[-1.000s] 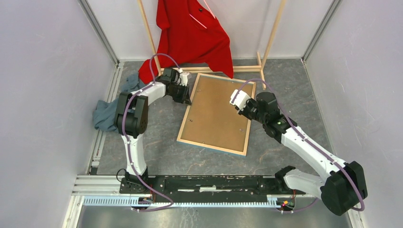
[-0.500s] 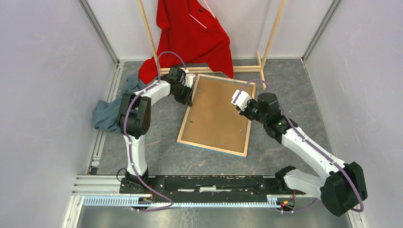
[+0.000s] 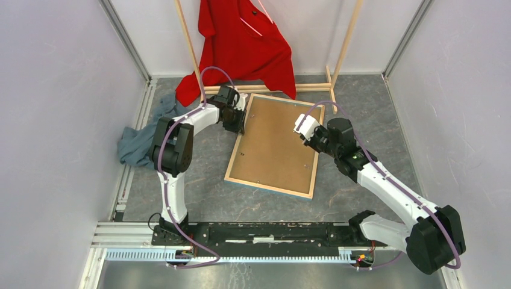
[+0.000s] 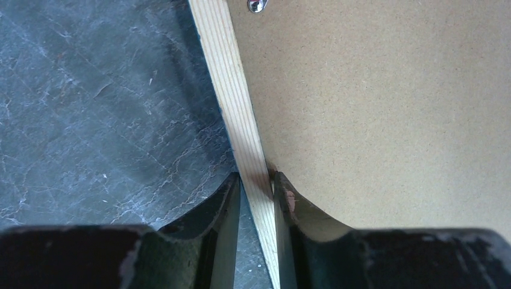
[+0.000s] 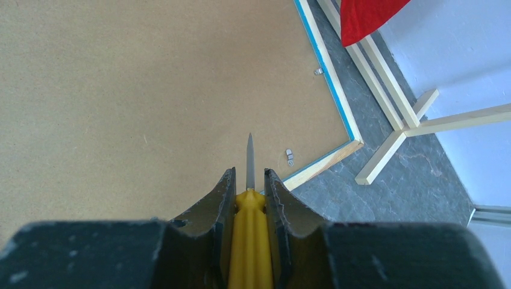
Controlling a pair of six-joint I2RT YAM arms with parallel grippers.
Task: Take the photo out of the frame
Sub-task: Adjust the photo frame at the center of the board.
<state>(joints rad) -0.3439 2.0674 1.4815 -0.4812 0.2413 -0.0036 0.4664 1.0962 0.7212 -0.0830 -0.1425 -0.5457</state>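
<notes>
The frame lay face down on the bench, the photo hidden under the backing board. The left gripper pinched its left rail. The right gripper, clamped on a yellow-handled blade, was nearer the far-right clip, just right of the blade tip.

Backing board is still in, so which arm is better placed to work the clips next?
Probably right. The right jaws hold a yellow screwdriver, its tip over the board near a clip. The left jaws straddle the frame's wooden edge, better for steadying.
</notes>
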